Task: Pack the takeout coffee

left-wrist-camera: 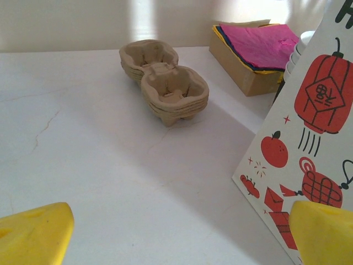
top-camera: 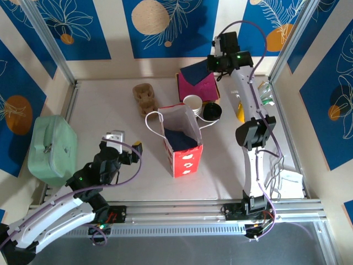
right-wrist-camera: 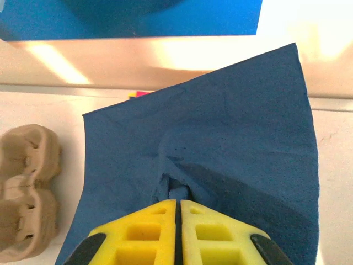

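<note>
My right gripper [right-wrist-camera: 178, 201] is shut on a pinch of a dark blue napkin [right-wrist-camera: 220, 138], which hangs spread out from its fingertips. From above, that gripper [top-camera: 213, 70] holds the napkin [top-camera: 194, 73] over the napkin box [top-camera: 198, 88] at the back. An open white paper bag [top-camera: 185, 144] with red prints stands mid-table, with something dark blue inside. My left gripper [top-camera: 128, 143] is open to the left of the bag [left-wrist-camera: 309, 121], with nothing between its yellow fingers [left-wrist-camera: 38, 232]. A yellow-green sliver [top-camera: 240, 110] shows beside the right arm; I cannot tell whether it is the takeout coffee.
A stack of pulp cup carriers [top-camera: 145, 95] lies behind and to the left of the bag. White cups [top-camera: 193, 102] and black lids [top-camera: 212, 111] stand behind the bag. A mint-green case [top-camera: 52, 149] sits at the left edge. Pink napkins [left-wrist-camera: 256, 41] top the box.
</note>
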Robot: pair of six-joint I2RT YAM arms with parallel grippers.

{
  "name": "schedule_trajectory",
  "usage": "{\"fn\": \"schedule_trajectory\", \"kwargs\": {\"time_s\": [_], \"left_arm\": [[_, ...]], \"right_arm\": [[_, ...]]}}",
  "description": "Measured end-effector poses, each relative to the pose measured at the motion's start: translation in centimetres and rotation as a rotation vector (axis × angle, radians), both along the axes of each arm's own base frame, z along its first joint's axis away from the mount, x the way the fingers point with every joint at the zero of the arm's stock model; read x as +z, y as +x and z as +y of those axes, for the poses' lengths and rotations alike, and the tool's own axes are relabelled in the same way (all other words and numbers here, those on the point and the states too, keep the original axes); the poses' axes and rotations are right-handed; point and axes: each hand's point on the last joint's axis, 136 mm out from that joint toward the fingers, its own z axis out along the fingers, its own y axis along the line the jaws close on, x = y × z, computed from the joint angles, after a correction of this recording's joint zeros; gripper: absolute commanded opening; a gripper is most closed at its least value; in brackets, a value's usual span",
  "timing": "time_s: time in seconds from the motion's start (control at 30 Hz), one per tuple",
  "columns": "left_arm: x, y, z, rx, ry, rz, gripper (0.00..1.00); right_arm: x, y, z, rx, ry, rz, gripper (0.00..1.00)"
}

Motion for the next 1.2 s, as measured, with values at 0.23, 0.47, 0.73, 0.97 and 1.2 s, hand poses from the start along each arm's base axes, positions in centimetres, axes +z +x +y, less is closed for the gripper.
{"fn": "schedule_trajectory", "kwargs": {"time_s": [0.23, 0.47, 0.73, 0.97, 1.2], "left_arm": [[1.0, -0.1, -0.3, -0.018, -0.024, -0.011, 1.0], [2.6, -0.3, -1.0, -0.053, -0.061, -0.027, 0.99], [2.9, -0.4, -1.3, -0.071, -0.072, -0.028, 0.99], [3.1, -0.4, -1.4, -0.074, -0.077, -0.032, 0.99], [3.3, -0.3, -1.4, -0.074, -0.085, -0.04, 0.99]], "right_arm": [[6.8, -4.6, 1.1, 0.047, 0.036, -0.082, 0.06], [12.4, -11.2, 3.5, 0.136, 0.071, -0.14, 0.06], [16.1, -20.0, 6.2, 0.252, 0.061, -0.192, 0.06], [15.3, -25.5, 8.1, 0.328, -0.018, -0.18, 0.06], [13.5, -28.0, 9.2, 0.364, -0.148, -0.17, 0.05]]}}
